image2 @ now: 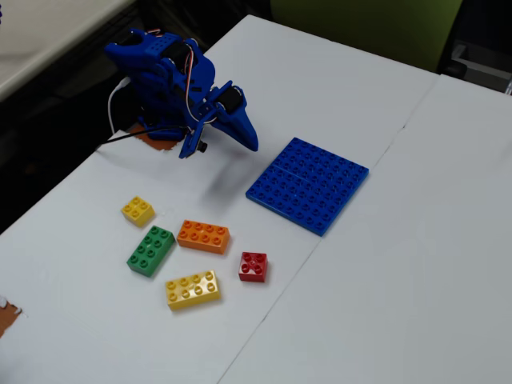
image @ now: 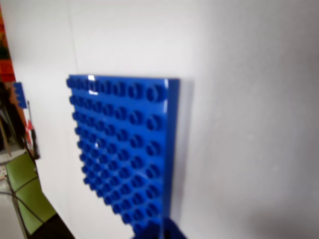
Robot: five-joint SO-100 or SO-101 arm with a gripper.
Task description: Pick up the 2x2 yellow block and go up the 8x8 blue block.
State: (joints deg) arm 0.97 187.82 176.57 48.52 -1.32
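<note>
So, nothing is picked up yet; the step in hand is your reach for the 2x2 yellow block point(image2: 138, 210).

Near edge of the fixed view first: long yellow brick point(image2: 193, 289) and red brick point(image2: 253, 266) sit closest to the camera. Don't mistake the long yellow one for your target. Behind them, green brick point(image2: 150, 250) and orange brick point(image2: 203, 236). The 2x2 yellow block lies behind those, leftmost of the group, apart from the green one, studs up, flat on the white table point(image2: 384, 272).

Come at it from above and square the jaws to its sides, so the fingers don't nudge the green brick just beside it. Judged from its free position, you have clear room on its left and far sides.

The 8x8 blue block point(image2: 308, 184) lies flat to the right, well apart from the bricks; the wrist view shows its studs point(image: 127, 149) with nothing on them.

Farthest back, the arm point(image2: 172, 84) is folded low over its base, gripper point(image2: 244, 134) pointing down-right toward the baseplate, not toward the target. It carries nothing; whether the jaws are parted, I cannot tell.
</note>
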